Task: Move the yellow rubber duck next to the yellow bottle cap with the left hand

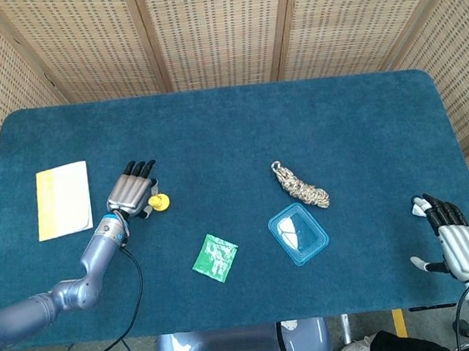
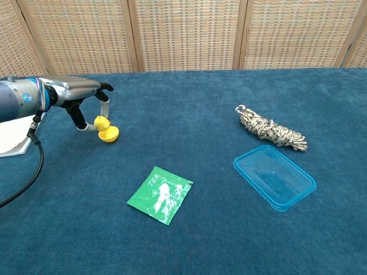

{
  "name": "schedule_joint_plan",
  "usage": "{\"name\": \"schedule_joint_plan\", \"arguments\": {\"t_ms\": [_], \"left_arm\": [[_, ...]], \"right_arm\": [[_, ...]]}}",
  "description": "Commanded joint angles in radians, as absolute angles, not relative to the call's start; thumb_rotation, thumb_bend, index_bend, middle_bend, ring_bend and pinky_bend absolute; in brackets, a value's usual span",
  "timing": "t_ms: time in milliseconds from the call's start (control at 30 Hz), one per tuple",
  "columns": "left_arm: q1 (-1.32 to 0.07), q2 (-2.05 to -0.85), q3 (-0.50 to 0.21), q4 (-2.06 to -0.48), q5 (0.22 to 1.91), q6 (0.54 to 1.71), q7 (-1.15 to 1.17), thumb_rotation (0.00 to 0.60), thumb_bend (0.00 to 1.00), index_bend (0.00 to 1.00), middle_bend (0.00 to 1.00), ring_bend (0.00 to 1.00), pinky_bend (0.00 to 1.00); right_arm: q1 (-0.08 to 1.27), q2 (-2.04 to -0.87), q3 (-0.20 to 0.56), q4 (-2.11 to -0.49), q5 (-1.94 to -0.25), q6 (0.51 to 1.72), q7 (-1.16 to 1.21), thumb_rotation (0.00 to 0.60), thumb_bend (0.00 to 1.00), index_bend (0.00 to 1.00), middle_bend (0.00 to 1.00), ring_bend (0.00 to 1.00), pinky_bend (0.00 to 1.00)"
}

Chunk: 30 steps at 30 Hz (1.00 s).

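Left hand is pinching the yellow rubber duck btwn thumb and a finger, other fingers stretched out fwd; duck hangs right at the yellow bottle cap, looks like it's touching or a hair above the cap's far edge in the chest view; can't tell for sure if it's on the cap yet. Head view shows the same thing, duck and cap basically merged into one yellow blob beside the fingers.

So imo we're at the placement step, carry looks pretty much done; next move needs a small lowering so the duck sits on top of the cap, not on the blue table beside it; then let go w/o knocking either one.

Right hand sits idle at the near right corner, fingers apart, holding nothing.
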State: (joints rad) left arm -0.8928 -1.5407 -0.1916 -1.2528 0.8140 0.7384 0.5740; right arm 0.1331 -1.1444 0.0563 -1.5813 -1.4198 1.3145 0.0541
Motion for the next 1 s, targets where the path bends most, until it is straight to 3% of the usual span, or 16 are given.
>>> {"name": "schedule_joint_plan", "arguments": {"t_ms": [33,600,667,833,1000], "left_arm": [[-0.912,-1.556,-0.189,-1.237,0.798,0.731,0.579,0.600,0.34,0.50,0.00,0.00,0.00],[-0.945,-1.568,-0.153,-1.203,0.756,0.732,0.577,0.600,0.34,0.49,0.00,0.00,0.00],[-0.949,-1.572,-0.145,-1.199,0.749,0.731,0.583,0.600,0.34,0.45,0.00,0.00,0.00],[-0.954,-1.585,-0.136,-1.190,0.736,0.735,0.586,0.600,0.33,0.18,0.00,0.00,0.00],[-0.954,-1.581,-0.131,-1.194,0.737,0.739,0.576,0.600,0.33,0.12,0.00,0.00,0.00]], "right_arm": [[0.135,-1.146,0.057,-1.577,-1.415,1.310,0.058,0.600,0.00,0.00,0.00,0.00,0.00],[0.135,-1.147,0.064,-1.562,-1.405,1.313,0.084,0.600,0.00,0.00,0.00,0.00,0.00],[0.136,-1.148,0.063,-1.562,-1.407,1.314,0.082,0.600,0.00,0.00,0.00,0.00,0.00],[0.134,-1.148,0.063,-1.562,-1.409,1.318,0.083,0.600,0.00,0.00,0.00,0.00,0.00],[0.135,-1.150,0.064,-1.559,-1.407,1.317,0.083,0.600,0.00,0.00,0.00,0.00,0.00]]}}
